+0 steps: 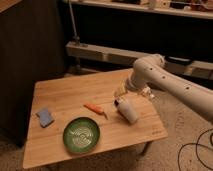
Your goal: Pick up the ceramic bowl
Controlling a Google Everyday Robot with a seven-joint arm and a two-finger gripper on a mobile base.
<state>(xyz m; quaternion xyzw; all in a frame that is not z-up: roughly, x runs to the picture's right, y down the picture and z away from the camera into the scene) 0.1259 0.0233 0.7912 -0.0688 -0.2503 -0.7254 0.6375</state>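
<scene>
In the camera view, a light wooden table [65,92] stands on a pale speckled floor [175,120]. A tall dark panel [30,40] rises at its left, and a pale shelf ledge [100,51] runs along the dark back of the room. Dark cables [196,148] loop on the floor at the right.

One white robot arm [170,80] reaches in from the right. Its gripper [120,92] hangs over the table's right half, just above the bottle, with its fingers wide apart and nothing between them.

Four things lie on the table:
- One ceramic bowl [81,134], green with pale rings, sits upright near the front edge, well apart from the gripper.
- One blue block [45,117] lies at the left.
- One slim orange object [95,109] lies between the bowl and the bottle.
- One white bottle [128,111] lies on its side at the right.
</scene>
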